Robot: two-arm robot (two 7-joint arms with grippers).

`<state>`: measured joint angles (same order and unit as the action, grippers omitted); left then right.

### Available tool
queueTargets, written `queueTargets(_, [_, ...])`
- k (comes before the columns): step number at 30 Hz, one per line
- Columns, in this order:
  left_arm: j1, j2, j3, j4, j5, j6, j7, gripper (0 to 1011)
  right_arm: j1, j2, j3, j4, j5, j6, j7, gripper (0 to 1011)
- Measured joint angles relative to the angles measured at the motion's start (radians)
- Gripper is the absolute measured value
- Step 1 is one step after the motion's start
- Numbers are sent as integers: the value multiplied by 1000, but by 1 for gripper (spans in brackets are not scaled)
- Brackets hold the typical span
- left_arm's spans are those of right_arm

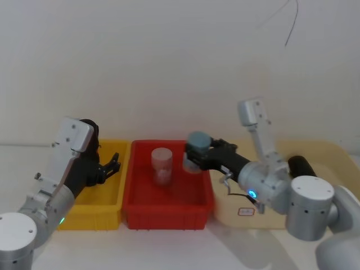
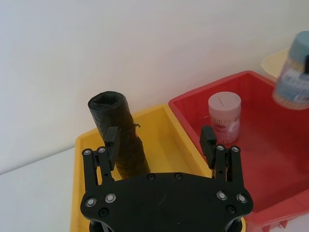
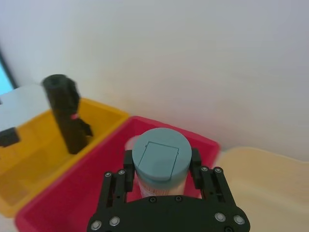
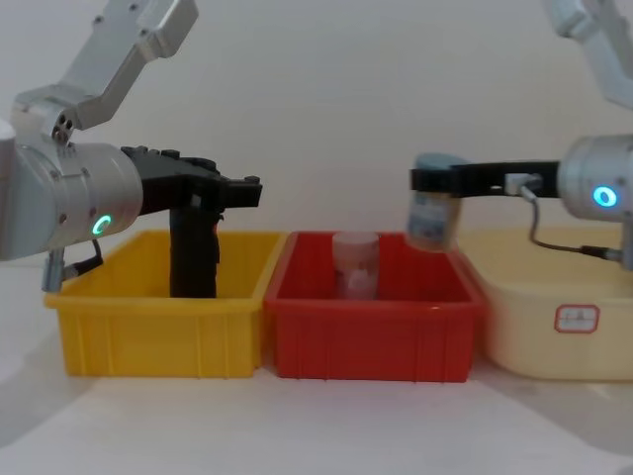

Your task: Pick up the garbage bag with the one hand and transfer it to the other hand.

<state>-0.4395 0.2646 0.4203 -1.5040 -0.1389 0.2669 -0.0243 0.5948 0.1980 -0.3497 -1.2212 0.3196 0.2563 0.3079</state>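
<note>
The garbage bag [image 2: 119,137], a crinkled black roll, stands upright at the back of the yellow bin [image 2: 161,130] and rises above its rim [image 4: 158,297]. It is also visible as the garbage bag [image 4: 193,252] from the chest and as the garbage bag [image 3: 65,108] from the right wrist. My left gripper [image 2: 160,140], on the green-lit arm, hovers open over the yellow bin with nothing between its fingers. The roll stands just beyond one finger [image 2: 112,139]. My right gripper [image 3: 161,163], on the blue-lit arm, is shut on a jar with a grey-blue lid [image 3: 159,157], held above the red bin [image 1: 169,211].
A pink jar [image 1: 162,166] stands inside the red bin, which sits between the yellow bin and a cream tray [image 4: 554,297] on the right. A white wall runs close behind all three containers.
</note>
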Motion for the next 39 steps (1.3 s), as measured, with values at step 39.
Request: queueTargets(39, [0,0,0,0,0,0,0,1001,-216,87,206,-159,40,39,-129,1001])
